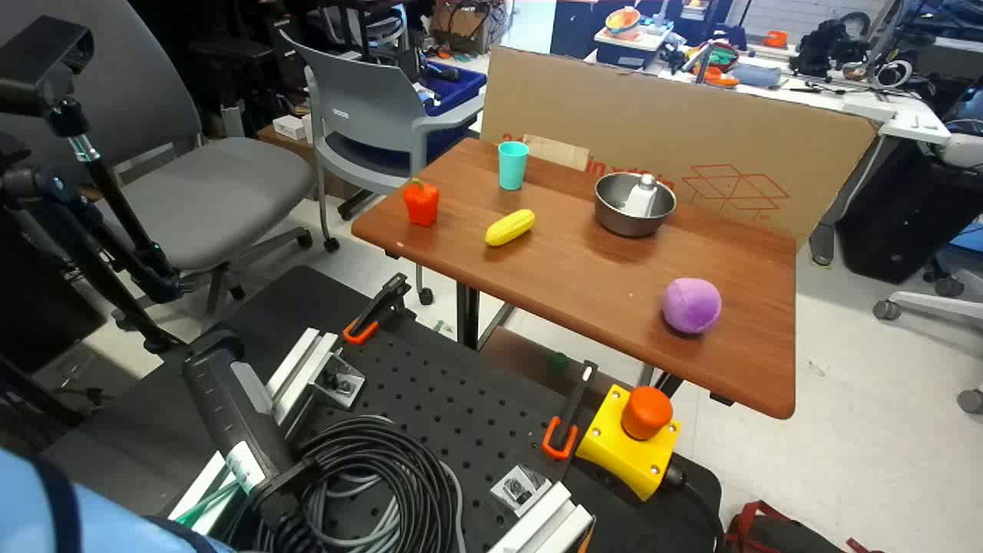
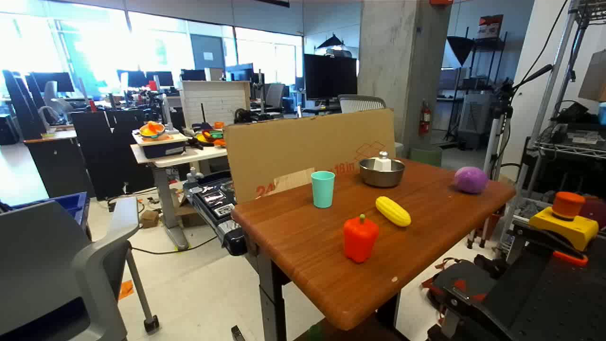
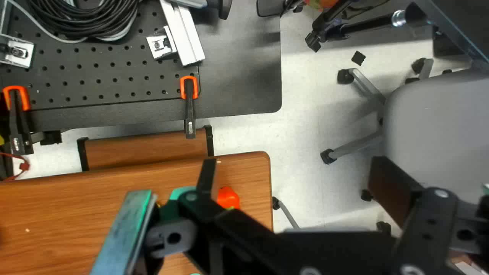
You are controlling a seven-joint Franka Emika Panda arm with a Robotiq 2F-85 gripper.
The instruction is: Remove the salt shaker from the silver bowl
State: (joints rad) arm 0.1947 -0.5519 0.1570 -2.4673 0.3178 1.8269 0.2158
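Note:
The salt shaker point(image 1: 641, 197) is a whitish cylinder with a grey top. It stands inside the silver bowl point(image 1: 623, 223), leaning a little, and its lower part is hidden by the bowl wall in an exterior view. The shaker point(image 2: 382, 164) and the bowl point(image 2: 381, 178) also show in an exterior view, near the table's back edge. My gripper point(image 3: 300, 172) shows only in the wrist view. Its fingers are wide apart with nothing between them. It is over the table's end and the floor, away from the bowl. The bowl and shaker are out of the wrist view.
On the brown table point(image 1: 568, 269) are a teal cup point(image 1: 512, 165), a yellow corn-like object point(image 1: 510, 228), an orange pepper point(image 1: 421, 203) and a purple ball point(image 1: 691, 306). A cardboard sheet point(image 1: 683, 130) stands behind the bowl. A grey chair point(image 3: 439, 114) is beside the table's end.

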